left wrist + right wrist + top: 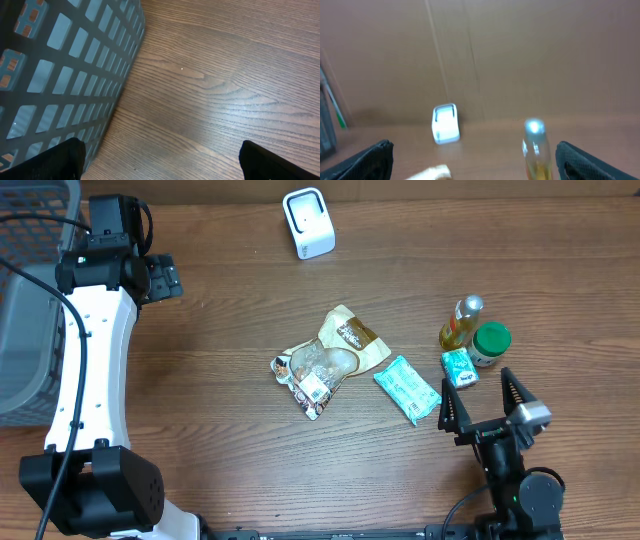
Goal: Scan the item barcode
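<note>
A white barcode scanner [308, 222] stands at the far edge of the table; in the blurred right wrist view the scanner [445, 123] shows straight ahead. Several items lie mid-table: a clear and brown snack bag [325, 360], a teal packet [407, 388], a small teal box [459, 367], a yellow bottle [461, 323] and a green-lidded jar [490, 343]. My right gripper [482, 402] hangs open just in front of the teal box, holding nothing, with the bottle [536, 150] ahead of it. My left gripper [160, 278] is open and empty at the far left, beside the basket.
A grey mesh basket [25, 310] fills the left edge of the table; its wall [60, 75] is close on the left of my left gripper [160, 165]. Bare wood lies under that gripper. A brown wall rises behind the scanner.
</note>
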Motion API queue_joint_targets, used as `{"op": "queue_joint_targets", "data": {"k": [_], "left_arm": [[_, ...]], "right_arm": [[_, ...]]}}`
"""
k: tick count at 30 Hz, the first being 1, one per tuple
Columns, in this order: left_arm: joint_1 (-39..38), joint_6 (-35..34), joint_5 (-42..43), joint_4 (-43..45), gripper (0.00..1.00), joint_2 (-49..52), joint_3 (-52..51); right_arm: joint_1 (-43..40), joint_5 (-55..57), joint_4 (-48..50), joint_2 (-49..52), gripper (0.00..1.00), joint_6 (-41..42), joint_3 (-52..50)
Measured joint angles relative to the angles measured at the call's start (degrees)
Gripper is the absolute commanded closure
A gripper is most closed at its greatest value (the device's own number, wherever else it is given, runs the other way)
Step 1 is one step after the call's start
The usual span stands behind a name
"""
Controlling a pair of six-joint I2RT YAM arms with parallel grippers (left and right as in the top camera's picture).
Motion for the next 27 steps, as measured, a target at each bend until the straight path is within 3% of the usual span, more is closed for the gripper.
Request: {"op": "queue_joint_targets", "data": {"k": [4,27], "left_arm": [[0.0,0.0,0.0,0.0,0.0,0.0,0.0],[0.0,0.0,0.0,0.0,0.0,0.0,0.0]], "right_arm": [[-0.31,-0.04,-9.38,0.02,0.0,-0.04,0.0],[-0.31,-0.02,-9.57,0.02,0.0,-4.28,0.0]]}}
